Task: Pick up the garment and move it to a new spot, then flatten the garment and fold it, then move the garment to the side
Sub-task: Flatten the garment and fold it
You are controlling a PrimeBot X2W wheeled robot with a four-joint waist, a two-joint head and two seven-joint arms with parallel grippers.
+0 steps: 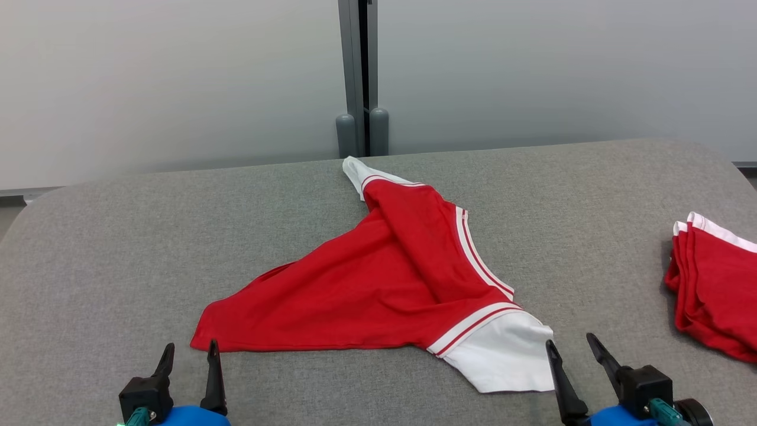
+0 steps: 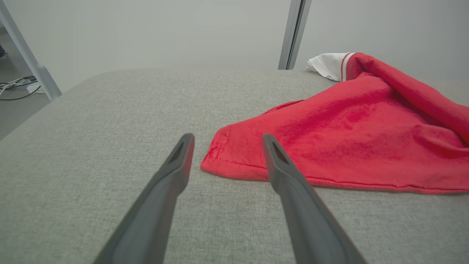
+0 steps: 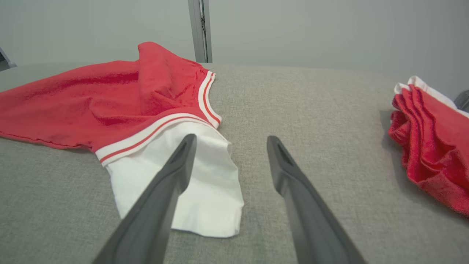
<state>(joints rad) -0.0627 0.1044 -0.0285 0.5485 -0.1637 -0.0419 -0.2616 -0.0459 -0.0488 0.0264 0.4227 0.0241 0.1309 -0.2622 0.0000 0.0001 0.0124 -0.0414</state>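
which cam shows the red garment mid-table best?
Head view: the whole garment fits, edge to edge. Left wrist view gives its red hem corner close up; right wrist view its near white sleeve and striped band.

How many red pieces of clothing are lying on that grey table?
2 visible: one red garment lies crumpled in the middle; one folded red pile sits at the robot's right, cut off by the view, so it may hold more.

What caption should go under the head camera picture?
Open left gripper and open right gripper face a rumpled red-and-white garment on the grey table; folded red clothes lie at right.
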